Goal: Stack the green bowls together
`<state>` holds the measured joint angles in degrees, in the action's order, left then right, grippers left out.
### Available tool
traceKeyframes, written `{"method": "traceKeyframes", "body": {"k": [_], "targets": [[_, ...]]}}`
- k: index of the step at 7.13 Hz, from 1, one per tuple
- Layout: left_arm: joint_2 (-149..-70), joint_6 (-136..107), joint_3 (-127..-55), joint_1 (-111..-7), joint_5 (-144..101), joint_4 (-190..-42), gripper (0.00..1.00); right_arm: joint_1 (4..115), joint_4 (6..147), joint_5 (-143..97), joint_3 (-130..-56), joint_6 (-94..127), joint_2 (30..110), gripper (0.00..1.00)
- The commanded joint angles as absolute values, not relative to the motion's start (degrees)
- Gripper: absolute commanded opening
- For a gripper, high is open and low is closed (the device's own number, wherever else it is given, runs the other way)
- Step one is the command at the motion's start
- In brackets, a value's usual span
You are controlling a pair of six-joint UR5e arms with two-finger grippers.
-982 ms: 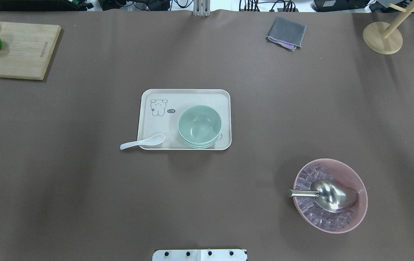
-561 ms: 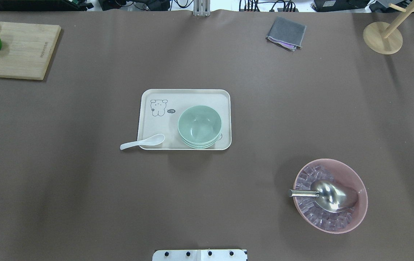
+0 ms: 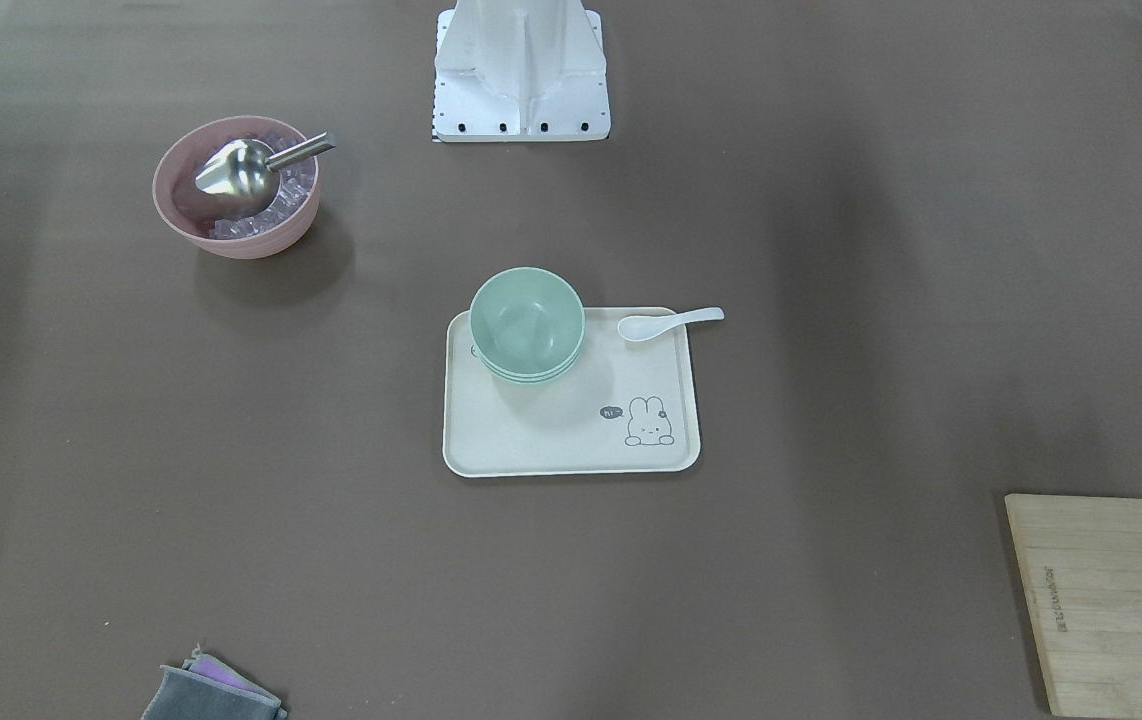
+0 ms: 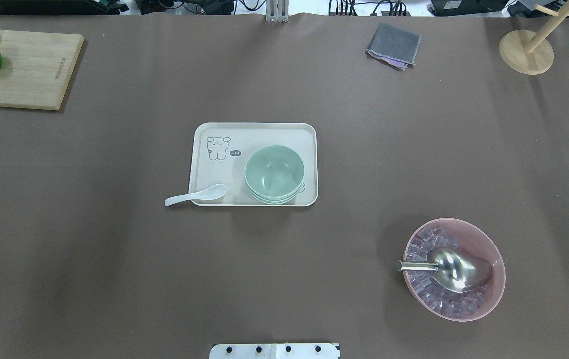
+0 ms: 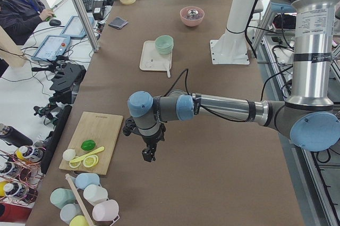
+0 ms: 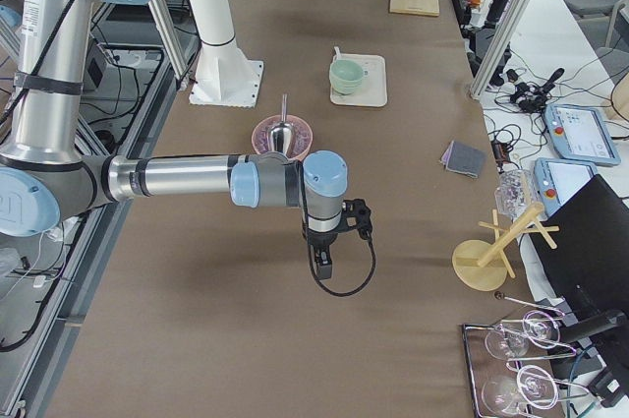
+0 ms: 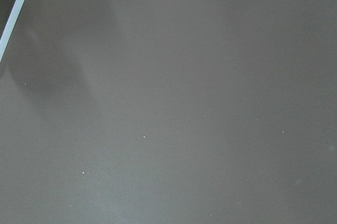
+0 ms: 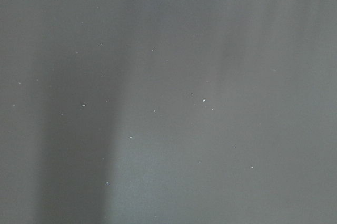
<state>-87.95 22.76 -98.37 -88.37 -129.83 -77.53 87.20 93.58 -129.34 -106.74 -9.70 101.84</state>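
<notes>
At the table's left end we have the left gripper (image 5: 147,155) hanging fingers-down over bare table near the board (image 4: 25,70). Only a side view shows it, so we cannot tell how its jaws stand. Moving right, the spoon (image 4: 196,195) lies across the tray's (image 4: 264,133) near left corner. And there are the green bowls (image 4: 274,172), all three nested upright in one stack on the tray's right half. The stacking looks done to us. Further right and nearer sits the pink bowl (image 4: 494,294), then the right gripper (image 6: 324,266) beyond it, with its jaws just as impossible to read. So the stack lies between the two arms, well apart from both. Being round, it offers no preferred axis, and neither arm looks clearly nearer.
</notes>
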Motion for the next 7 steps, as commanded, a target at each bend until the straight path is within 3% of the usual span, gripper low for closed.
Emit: {"method": "traceKeyframes", "body": {"k": [1, 7], "targets": [[-89.8, 22.9, -98.1, -88.7, -129.6, -77.4, 0.98, 87.3, 93.6, -129.6, -107.0, -9.8, 102.0, 1.0], [-89.0, 22.9, -98.3, -88.6, -126.1, -79.3, 0.98, 87.2, 93.5, -129.7, -106.8, -9.7, 101.6, 1.0]]}}
